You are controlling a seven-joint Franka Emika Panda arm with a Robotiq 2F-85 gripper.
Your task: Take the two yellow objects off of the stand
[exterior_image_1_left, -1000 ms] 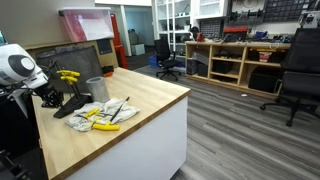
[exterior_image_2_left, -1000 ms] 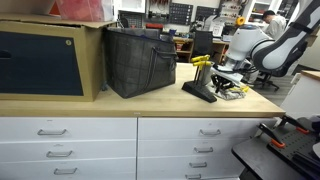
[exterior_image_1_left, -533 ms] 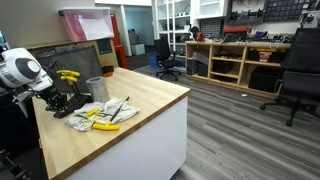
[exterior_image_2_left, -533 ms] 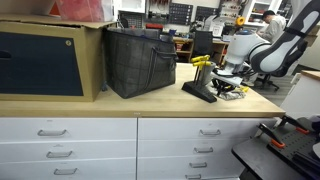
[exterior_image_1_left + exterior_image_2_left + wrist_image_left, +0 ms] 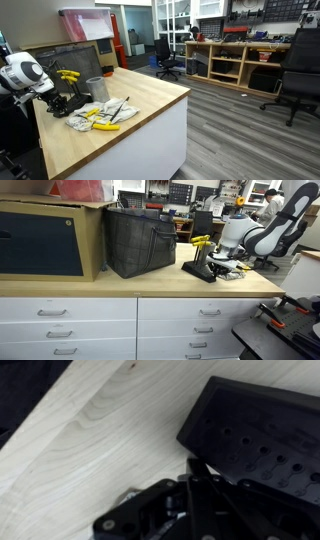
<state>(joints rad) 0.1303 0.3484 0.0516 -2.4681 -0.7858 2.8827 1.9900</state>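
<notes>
The two yellow objects (image 5: 67, 74) sit at the top of the dark slanted stand (image 5: 66, 100); they also show in an exterior view (image 5: 200, 241) above the stand (image 5: 199, 271). My gripper (image 5: 49, 99) hangs low beside the stand, near its foot. In the wrist view the fingers (image 5: 195, 468) meet in a point just over the wooden bench, next to the stand's black perforated panel (image 5: 255, 430). The fingers look shut with nothing yellow between them. The yellow objects are out of the wrist view.
A grey metal cup (image 5: 96, 88) stands behind the stand. A white cloth (image 5: 95, 112) with longer straight yellow-handled tools (image 5: 103, 126) lies in front. A dark bag (image 5: 140, 242) and a large box (image 5: 50, 238) stand along the bench. The bench edge (image 5: 150, 115) is near.
The arm has sunk slightly toward the bench beside the stand. The yellow objects and the stand have not moved.
</notes>
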